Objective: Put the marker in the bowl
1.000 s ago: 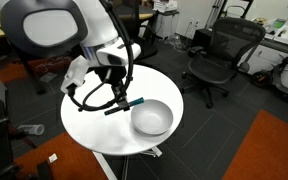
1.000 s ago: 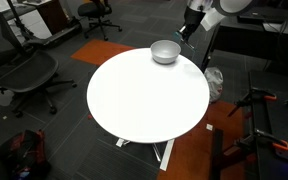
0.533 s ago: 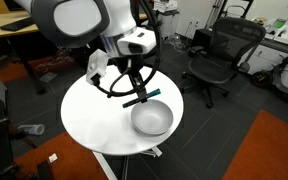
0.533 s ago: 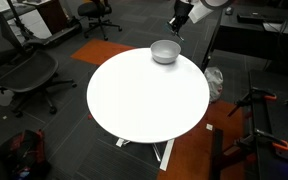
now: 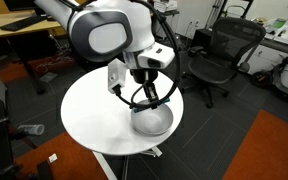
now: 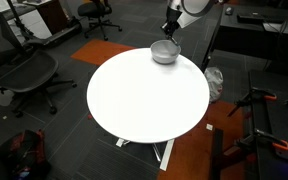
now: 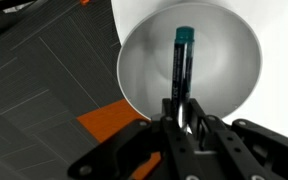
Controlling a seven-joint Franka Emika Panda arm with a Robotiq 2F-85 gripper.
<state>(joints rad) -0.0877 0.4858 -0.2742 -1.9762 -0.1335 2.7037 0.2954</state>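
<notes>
Since a second ago the arm [image 5: 109, 30] has swung from the table's near side to over the bowl, carrying the marker along. The bowl has not shifted.

The round white table [image 5: 89, 115] fills the middle of both exterior views, and its top is bare apart from the bowl near one edge. The arm leans in over that edge. In an exterior view, its bulky wrist and a looped black cable [image 5: 134, 97] cover the bowl's rim on the side nearer the table's middle. A black office chair [image 5: 219, 55] stands well apart behind the table, and another chair [image 6: 24, 65] shows in an exterior view. Orange carpet [image 7: 109, 122] meets grey floor tiles beside the table.

The bowl [image 7: 229, 70] is light grey-white, and nothing lies in it. In an exterior view the gripper [image 6: 170, 30] hangs just above it.

In the wrist view the gripper [image 7: 183, 113] has its fingers pinched on the middle of the marker [image 7: 181, 70]. The marker reaches out over the bowl's hollow, and its teal cap [image 7: 184, 36] points away from the fingers. The marker does not touch the bowl.
</notes>
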